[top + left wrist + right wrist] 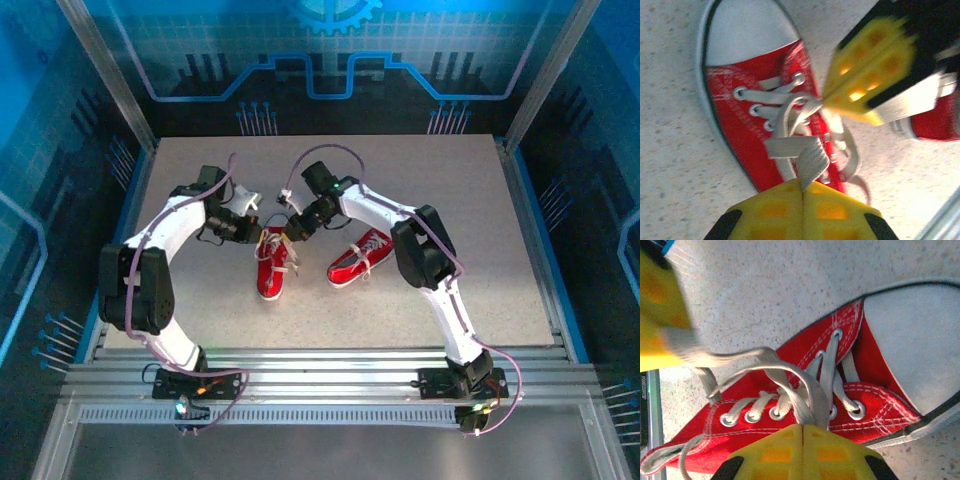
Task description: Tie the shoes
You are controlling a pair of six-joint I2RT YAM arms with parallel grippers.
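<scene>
One red shoe lies near the middle of the speckled counter, its white laces drawn up loose over the tongue. The left end effector has its yellow pads pressed together on a flat strand of lace. The right end effector is likewise pinched on a strand, though blur makes it hard to tell whether either holds a loop or a single end. The second shoe sits just beside the first, to its right.
</scene>
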